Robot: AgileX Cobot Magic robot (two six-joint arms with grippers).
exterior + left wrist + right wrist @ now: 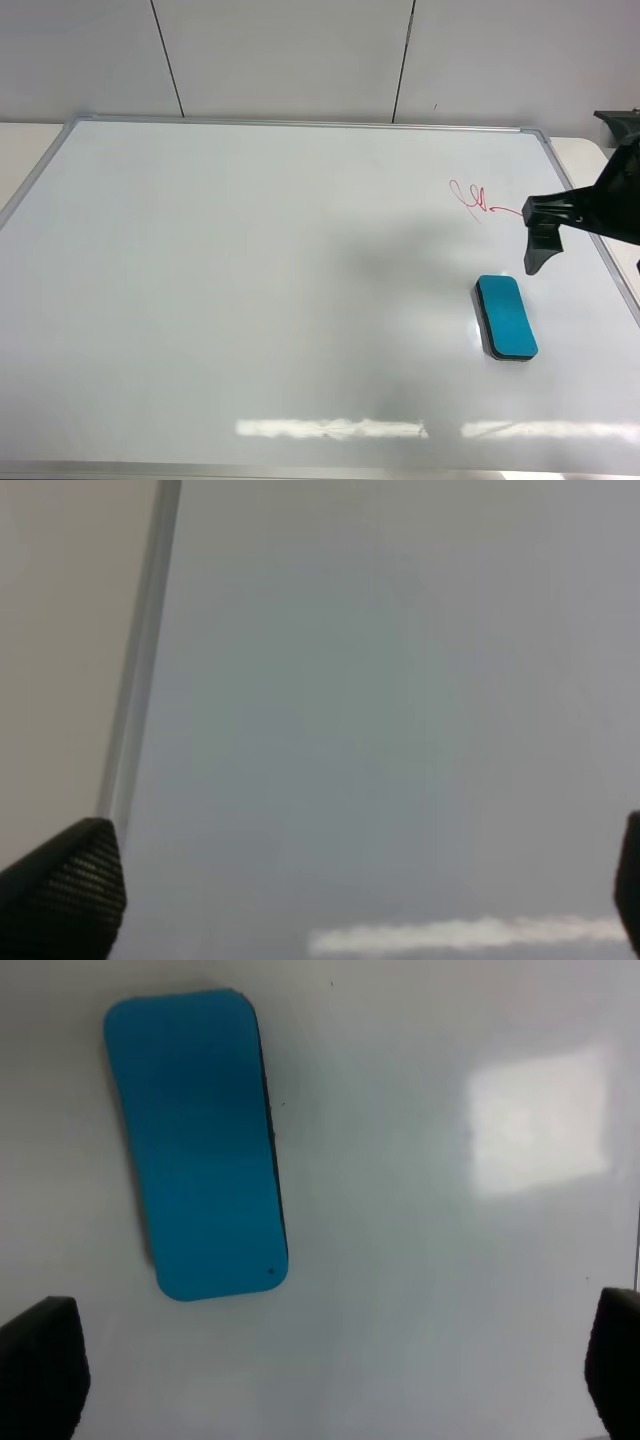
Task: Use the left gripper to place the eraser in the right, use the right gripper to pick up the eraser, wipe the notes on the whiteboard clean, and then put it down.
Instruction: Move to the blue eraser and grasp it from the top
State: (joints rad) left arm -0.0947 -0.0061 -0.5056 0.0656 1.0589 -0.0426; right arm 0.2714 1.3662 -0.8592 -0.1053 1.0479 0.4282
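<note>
Handling: eraser (506, 316) likely light, stiff shell, felt underneath
Hold: across its long sides
Right gripper (325, 1372): spread, empty, near eraser
Left gripper (345, 885): spread, empty

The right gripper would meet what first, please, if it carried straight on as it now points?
The right gripper would probably meet the bare whiteboard first, just beside the eraser, which lies off-centre in its wrist view; depth is unclear.
</note>
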